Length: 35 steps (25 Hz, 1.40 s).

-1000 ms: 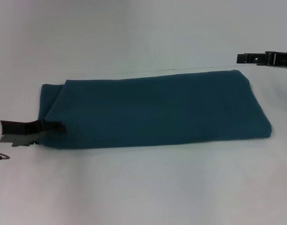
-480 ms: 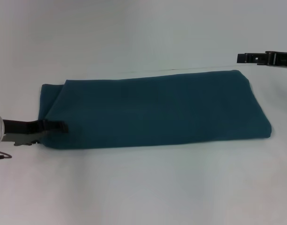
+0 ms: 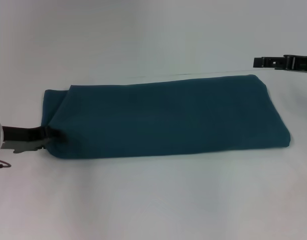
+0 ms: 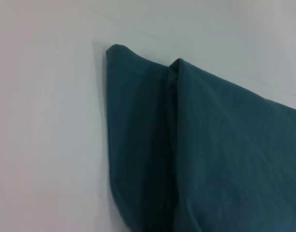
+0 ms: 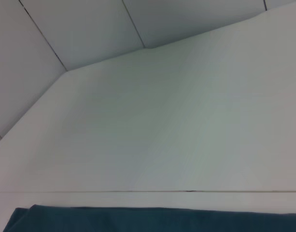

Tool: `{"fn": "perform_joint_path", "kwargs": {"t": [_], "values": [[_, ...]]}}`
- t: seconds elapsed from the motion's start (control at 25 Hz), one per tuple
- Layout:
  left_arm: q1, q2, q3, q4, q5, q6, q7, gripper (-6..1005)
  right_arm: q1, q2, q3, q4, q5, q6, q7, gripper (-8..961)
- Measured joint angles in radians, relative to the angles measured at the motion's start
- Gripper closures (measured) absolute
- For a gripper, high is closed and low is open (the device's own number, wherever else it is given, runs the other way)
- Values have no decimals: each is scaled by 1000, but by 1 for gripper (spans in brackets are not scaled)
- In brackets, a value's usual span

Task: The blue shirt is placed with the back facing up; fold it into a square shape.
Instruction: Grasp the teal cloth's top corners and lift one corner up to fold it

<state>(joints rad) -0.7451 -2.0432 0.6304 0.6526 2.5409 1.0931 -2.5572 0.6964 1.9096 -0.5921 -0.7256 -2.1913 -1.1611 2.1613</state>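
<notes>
L end effector (image 3: 52, 134) is closing on shirt (image 3: 163, 117) edge on desk (image 3: 153, 200); R end effector (image 3: 258, 62) is hovering apart, grip state unclear.

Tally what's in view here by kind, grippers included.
Dark teal-blue fabric shirt, folded into a long band: 1
Black robot grippers: 2, the left gripper at the shirt's left end, the right gripper above the far right corner
White table: 1
Total: 4
</notes>
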Motion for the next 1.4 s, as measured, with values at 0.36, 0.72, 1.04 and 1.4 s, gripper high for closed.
{"fn": "perform_joint_path", "kwargs": {"t": [0.36,0.72,1.04,1.4], "values": [[5,2,0,1,1,-20,-3,660,0,3,0,2,-1,0,0,54],[29,0,-8,17,-3,-25,7,958,-2,15,-12,12,-1,30,-7,62],[93,-3,-33,92,-58,9,44,955,-5,59,-14,22,3,83,-13,229],[136,15,-234,120,-147,143,210,951,46,153,-38,91,7,177,-181,533]]}}
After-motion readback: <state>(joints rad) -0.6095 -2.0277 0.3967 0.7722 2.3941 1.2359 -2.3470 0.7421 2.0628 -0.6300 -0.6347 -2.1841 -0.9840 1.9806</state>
